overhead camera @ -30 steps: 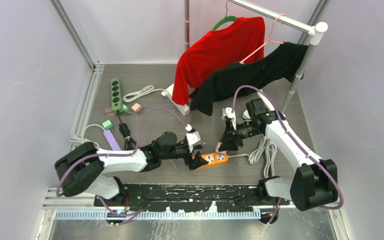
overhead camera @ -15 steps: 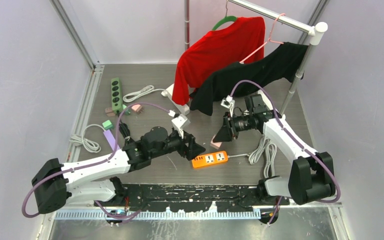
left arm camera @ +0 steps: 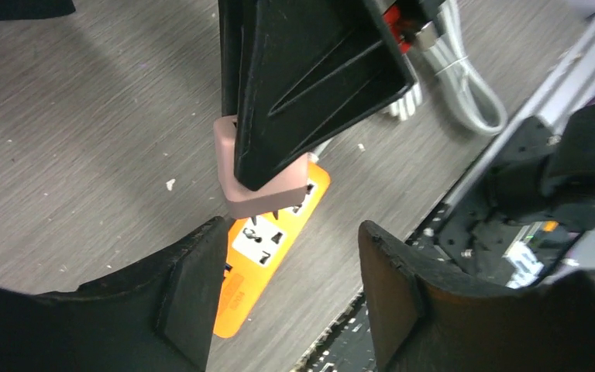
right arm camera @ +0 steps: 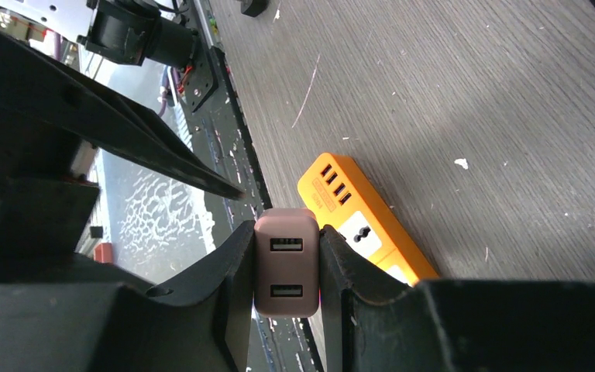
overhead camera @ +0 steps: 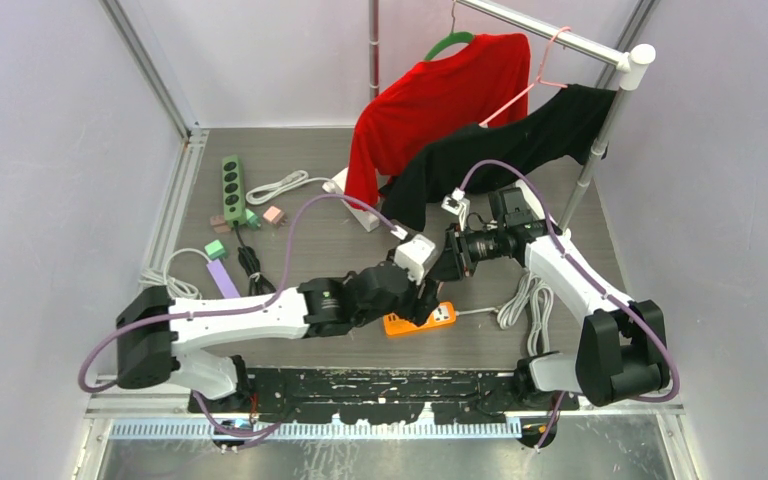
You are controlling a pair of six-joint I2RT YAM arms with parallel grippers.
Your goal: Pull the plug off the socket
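Note:
My right gripper (right arm camera: 287, 267) is shut on the pink USB plug (right arm camera: 287, 263) and holds it lifted, its prongs out of the orange socket strip (right arm camera: 356, 217). In the left wrist view the plug (left arm camera: 259, 190) hangs well above the strip (left arm camera: 267, 248), which lies flat on the table. My left gripper (left arm camera: 287, 302) is open and hovers high over the strip, gripping nothing. In the top view the left gripper (overhead camera: 422, 305) is over the strip (overhead camera: 442, 316), with the right gripper (overhead camera: 445, 268) just behind it. The plug is hidden there by the left wrist.
A coiled white cable (overhead camera: 525, 300) lies right of the strip. A green power strip (overhead camera: 231, 180), a purple strip (overhead camera: 223, 278) and small loose plugs (overhead camera: 273, 214) lie at the left. A red shirt (overhead camera: 430, 100) and a black shirt (overhead camera: 520, 145) hang on a rack behind.
My right gripper lifted the pink plug up off the orange strip and holds it raised. My left arm drew back, then swung right over the strip, under the right gripper.

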